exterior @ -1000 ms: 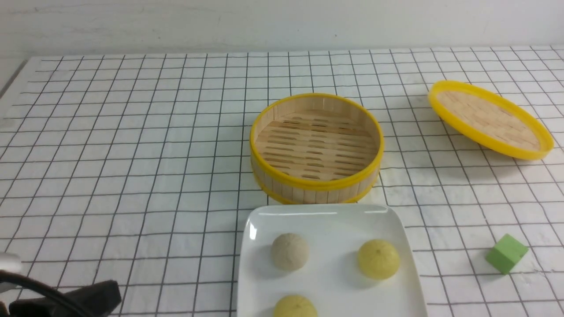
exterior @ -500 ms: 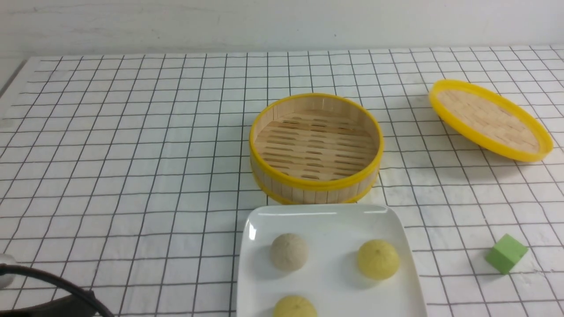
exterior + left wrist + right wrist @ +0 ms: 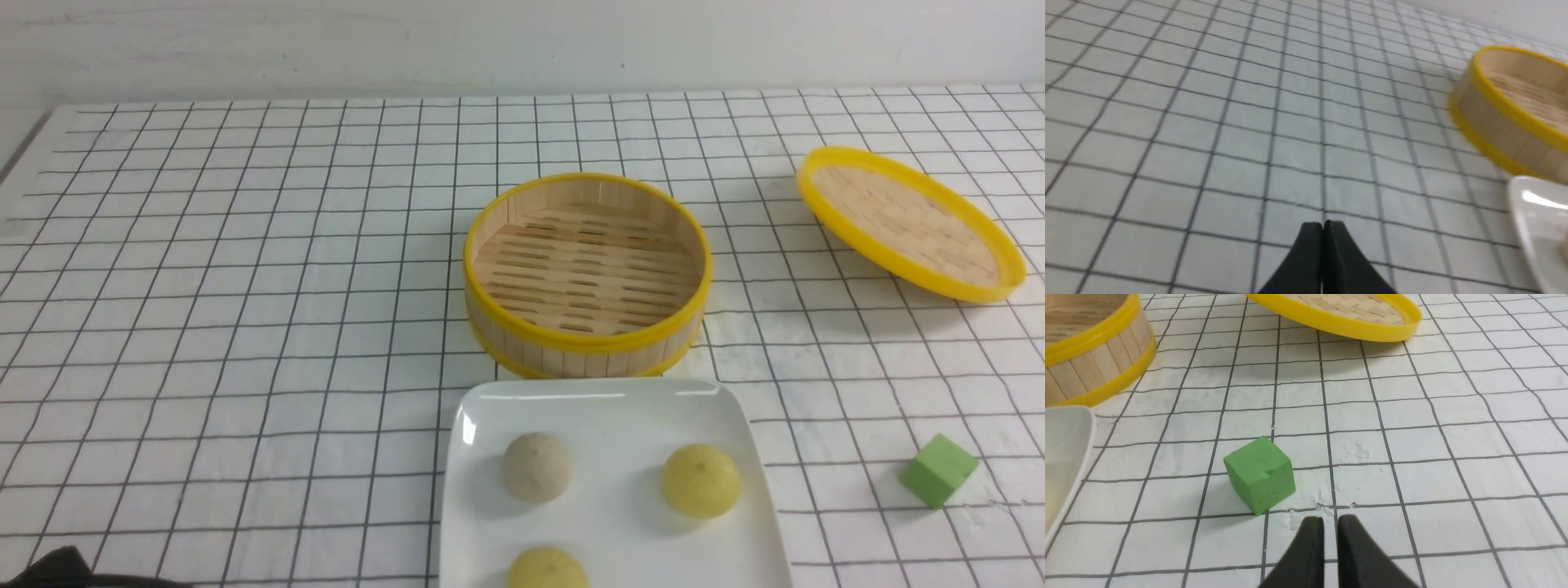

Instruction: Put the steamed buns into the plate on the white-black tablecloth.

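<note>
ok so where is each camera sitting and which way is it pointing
Front: between the arms, facing forward over the plate, three buns, steamer and lid; a dark bit of left arm shows at the corner.
Left wrist: low over the cloth; left gripper shut.
Right wrist: low, facing the cube; right gripper slightly parted.
All three share the steamer and plate.

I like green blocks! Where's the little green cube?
The green cube sits on the tablecloth on the robot's right, just right of the white plate.
</note>
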Controlling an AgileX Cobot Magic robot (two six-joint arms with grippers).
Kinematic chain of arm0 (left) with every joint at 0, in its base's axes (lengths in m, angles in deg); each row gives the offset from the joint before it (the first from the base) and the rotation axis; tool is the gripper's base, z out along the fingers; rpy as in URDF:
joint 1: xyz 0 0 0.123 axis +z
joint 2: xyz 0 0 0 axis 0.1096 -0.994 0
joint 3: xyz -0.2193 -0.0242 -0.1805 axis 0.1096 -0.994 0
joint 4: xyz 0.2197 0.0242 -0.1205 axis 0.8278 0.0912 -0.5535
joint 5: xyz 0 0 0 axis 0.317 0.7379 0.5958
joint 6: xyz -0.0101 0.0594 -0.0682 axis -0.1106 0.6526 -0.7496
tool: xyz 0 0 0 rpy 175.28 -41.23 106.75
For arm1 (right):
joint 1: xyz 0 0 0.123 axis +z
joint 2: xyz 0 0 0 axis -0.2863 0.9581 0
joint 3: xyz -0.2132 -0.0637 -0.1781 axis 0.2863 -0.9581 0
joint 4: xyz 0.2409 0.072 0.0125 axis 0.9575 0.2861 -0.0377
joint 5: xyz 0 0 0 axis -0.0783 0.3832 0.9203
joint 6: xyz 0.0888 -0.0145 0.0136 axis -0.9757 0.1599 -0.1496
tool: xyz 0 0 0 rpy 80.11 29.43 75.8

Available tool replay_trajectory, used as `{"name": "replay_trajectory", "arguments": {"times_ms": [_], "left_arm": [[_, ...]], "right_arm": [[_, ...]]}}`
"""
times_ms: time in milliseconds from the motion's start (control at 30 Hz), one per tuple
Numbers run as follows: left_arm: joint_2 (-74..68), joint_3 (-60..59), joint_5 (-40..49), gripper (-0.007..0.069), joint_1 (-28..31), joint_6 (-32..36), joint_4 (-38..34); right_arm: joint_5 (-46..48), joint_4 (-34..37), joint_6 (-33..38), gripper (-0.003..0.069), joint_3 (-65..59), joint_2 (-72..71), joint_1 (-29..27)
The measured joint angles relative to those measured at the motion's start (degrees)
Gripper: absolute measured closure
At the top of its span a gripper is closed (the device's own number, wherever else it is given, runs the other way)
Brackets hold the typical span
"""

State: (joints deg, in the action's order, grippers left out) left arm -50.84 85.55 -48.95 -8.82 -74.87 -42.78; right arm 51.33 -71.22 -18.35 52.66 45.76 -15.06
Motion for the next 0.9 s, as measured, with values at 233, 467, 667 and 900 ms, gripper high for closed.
{"name": "replay_trajectory", "arguments": {"times_ms": [233, 467, 667, 900], "left_arm": [[4.4, -1.5, 2.1, 0.0594, 1.5, 0.9, 4.6], [4.4, -1.4, 2.4, 0.0591, 1.6, 1.0, 5.0], [4.4, -1.4, 2.4, 0.0586, 1.6, 1.0, 5.1], [4.4, -1.4, 2.7, 0.0577, 1.6, 1.0, 7.6]], "right_arm": [[0.0, 0.0, 0.0, 0.0573, 0.0, 0.0, 0.0], [0.0, 0.0, 0.0, 0.0564, 0.0, 0.0, 0.0], [0.0, 0.0, 0.0, 0.0563, 0.0, 0.0, 0.0], [0.0, 0.0, 0.0, 0.0559, 0.0, 0.0, 0.0]]}}
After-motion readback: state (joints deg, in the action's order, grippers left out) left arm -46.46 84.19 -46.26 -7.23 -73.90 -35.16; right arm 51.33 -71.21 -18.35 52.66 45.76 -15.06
